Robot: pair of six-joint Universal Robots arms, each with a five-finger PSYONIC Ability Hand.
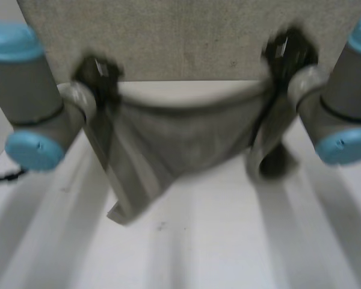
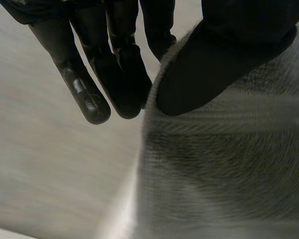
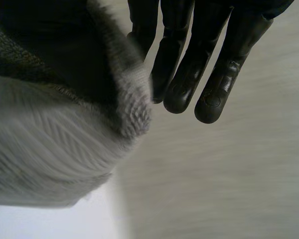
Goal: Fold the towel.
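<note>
1. Your left robot hand (image 1: 98, 73) pinches the towel (image 1: 180, 135) at 9 o'clock; your right robot hand (image 1: 289, 51) pinches it at 3.
2. It sags between them, long axis 9-to-3, its loose part hanging toward 6.

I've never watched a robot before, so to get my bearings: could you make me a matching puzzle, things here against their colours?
Things:
1. towel
2. table
3. arm caps
4. left robot hand

Colours:
A. white
B. light blue
C. black
D. grey

Pairs: 1-D, 2-A, 3-B, 4-C.
</note>
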